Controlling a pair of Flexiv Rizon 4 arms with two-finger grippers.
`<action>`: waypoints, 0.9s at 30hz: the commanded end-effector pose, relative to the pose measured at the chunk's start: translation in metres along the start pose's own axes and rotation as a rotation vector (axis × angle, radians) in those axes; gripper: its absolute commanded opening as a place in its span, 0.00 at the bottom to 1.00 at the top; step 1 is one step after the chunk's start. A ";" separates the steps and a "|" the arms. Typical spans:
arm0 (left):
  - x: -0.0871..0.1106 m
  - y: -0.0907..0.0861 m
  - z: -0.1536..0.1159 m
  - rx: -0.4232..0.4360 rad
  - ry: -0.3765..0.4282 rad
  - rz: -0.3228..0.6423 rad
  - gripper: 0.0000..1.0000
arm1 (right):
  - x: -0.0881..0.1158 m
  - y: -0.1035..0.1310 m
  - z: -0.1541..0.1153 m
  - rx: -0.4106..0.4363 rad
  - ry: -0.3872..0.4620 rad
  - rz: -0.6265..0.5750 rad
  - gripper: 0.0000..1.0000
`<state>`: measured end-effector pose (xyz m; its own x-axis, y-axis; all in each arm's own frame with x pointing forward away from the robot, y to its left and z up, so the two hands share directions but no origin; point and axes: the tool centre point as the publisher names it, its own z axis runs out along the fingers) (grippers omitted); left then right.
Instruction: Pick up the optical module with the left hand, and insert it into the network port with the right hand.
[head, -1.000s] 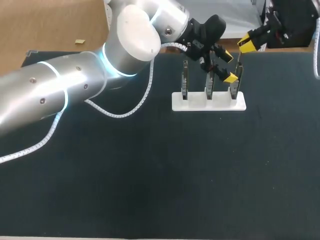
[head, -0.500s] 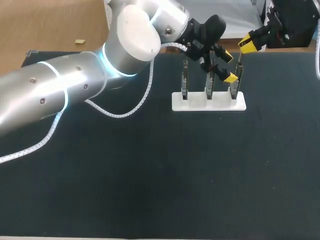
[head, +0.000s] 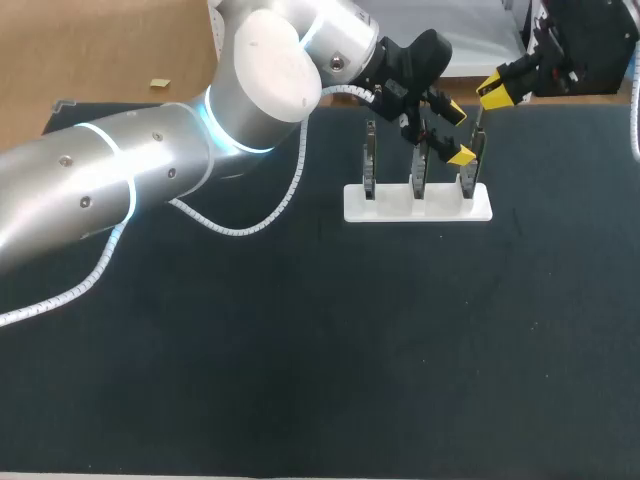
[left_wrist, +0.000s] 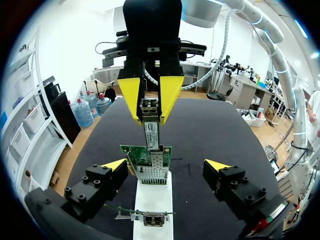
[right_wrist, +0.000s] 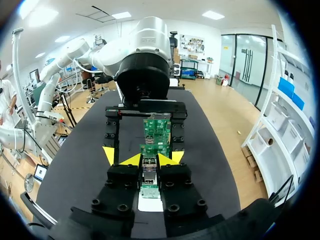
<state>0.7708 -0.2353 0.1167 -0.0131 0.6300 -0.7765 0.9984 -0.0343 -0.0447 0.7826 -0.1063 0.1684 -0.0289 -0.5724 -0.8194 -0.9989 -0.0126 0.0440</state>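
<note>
The optical module (left_wrist: 151, 132), a slim metal bar, hangs upright with my right gripper (left_wrist: 151, 107) shut on its upper end. Its lower end meets the metal network port (left_wrist: 152, 173) on a green circuit board (left_wrist: 131, 152). That board is the rightmost of three (head: 468, 170) standing in a white holder (head: 417, 204). My left gripper (left_wrist: 166, 165) stands wide open, one finger on each side of this board, touching nothing. In the right wrist view the module (right_wrist: 149, 176) sits between my right gripper's (right_wrist: 150, 161) fingers, with the boards (right_wrist: 157, 130) just ahead. In the head view my right gripper (head: 490, 95) is above the holder's right end and my left gripper (head: 458, 133) beside it.
Two more boards (head: 370, 160) stand in the holder's left and middle slots. My left arm (head: 150, 170) crosses the table's back left, trailing a white cable (head: 230, 225). The table is covered by a black mat (head: 320, 350).
</note>
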 end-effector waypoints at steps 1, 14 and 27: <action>-0.002 0.001 0.000 0.002 0.007 -0.003 1.00 | 0.001 0.001 0.001 0.002 0.001 0.002 0.00; -0.002 0.001 0.000 0.002 0.007 -0.003 1.00 | -0.003 0.003 -0.001 0.005 -0.002 0.000 0.00; -0.002 0.001 0.000 0.002 0.007 -0.003 1.00 | -0.004 0.005 -0.001 -0.008 0.008 0.000 0.00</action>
<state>0.7708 -0.2353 0.1167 -0.0131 0.6300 -0.7765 0.9984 -0.0343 -0.0447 0.7794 -0.1055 0.1722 -0.0278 -0.5769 -0.8163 -0.9986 -0.0215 0.0491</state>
